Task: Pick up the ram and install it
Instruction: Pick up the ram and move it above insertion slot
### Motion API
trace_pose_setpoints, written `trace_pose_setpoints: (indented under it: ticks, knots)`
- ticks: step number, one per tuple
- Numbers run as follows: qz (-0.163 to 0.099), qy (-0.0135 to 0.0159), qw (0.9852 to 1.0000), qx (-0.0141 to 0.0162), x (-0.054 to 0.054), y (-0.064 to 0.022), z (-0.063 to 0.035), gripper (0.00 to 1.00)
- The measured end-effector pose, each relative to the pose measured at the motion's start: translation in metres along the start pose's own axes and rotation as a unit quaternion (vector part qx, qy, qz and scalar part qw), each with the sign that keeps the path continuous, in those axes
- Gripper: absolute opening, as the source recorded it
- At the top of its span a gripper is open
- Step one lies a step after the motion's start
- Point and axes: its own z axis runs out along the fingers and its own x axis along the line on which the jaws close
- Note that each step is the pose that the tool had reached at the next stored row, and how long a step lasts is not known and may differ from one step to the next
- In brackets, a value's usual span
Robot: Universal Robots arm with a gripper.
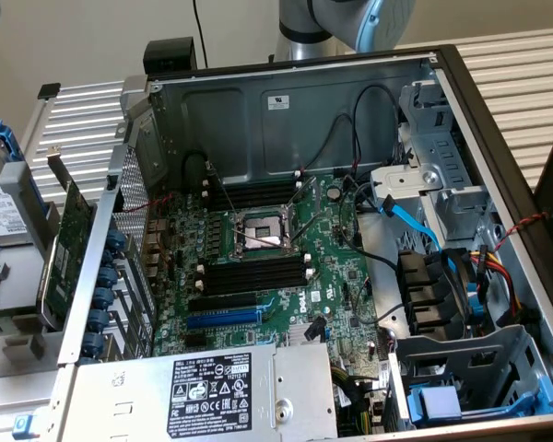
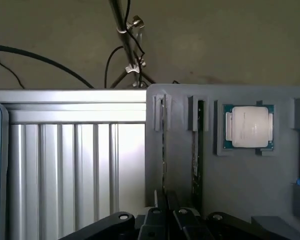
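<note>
Ram (image 2: pixel 163 142) stands edge-on in a slot of the grey tray (image 2: pixel 240 192), the gripper (image 2: pixel 166 202) closed tight on it, while a Dell-labelled power supply (image 1: pixel 207 398) sits at the exterior view's six o'clock.

open pc case (image 1: pixel 258 110) w/ mobo (image 1: pixel 341 267); cpu (image 2: pixel 247 126) in grey tray (image 2: pixel 240 185).

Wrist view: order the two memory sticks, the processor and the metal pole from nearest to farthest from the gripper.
1. The ram, slotted in the tray, clamped by the gripper.
2. Second memory stick, neighbouring slot.
3. Processor, pocket beyond that stick.
4. Metal pole, behind the tray.
</note>
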Motion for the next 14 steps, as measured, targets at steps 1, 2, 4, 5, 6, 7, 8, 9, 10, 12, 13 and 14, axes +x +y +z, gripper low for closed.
trace_pose_setpoints:
  ticks: [1, 2, 4, 5, 6, 7, 8, 9, 10, 12, 13, 14]
  knots:
    - [0.000, 0.0000, 1.0000, 0.0001, 0.000, 0.0000, -0.0046, 0.12]
    - [0.000, 0.0000, 1.0000, 0.0001, 0.000, 0.0000, -0.0092, 0.12]
    - [0.000, 0.0000, 1.0000, 0.0001, 0.000, -0.0002, -0.0184, 0.12]
    - [0.000, 0.0000, 1.0000, 0.0000, 0.000, -0.0010, -0.0226, 0.12]
    - [0.000, 0.0001, 1.0000, 0.0000, 0.000, -0.0025, -0.0274, 0.12]
    - [0.000, 0.0000, 1.0000, 0.0001, -0.001, -0.0046, -0.0320, 0.12]
    - [0.000, 0.0000, 1.0000, 0.0001, -0.001, -0.0070, -0.0362, 0.12]
    - [0.000, 0.0000, 1.0000, 0.0000, -0.001, -0.0101, -0.0409, 0.12]
    - [0.000, 0.0000, 1.0000, 0.0000, 0.000, -0.0137, -0.0455, 0.12]
    - [0.000, 0.0000, 1.0000, 0.0000, 0.000, -0.0213, -0.0547, 0.12]
    - [0.000, 0.0001, 1.0000, -0.0001, 0.000, -0.0251, -0.0593, 0.12]
    - [0.000, 0.0000, 1.0000, -0.0001, 0.000, -0.0289, -0.0638, 0.12]
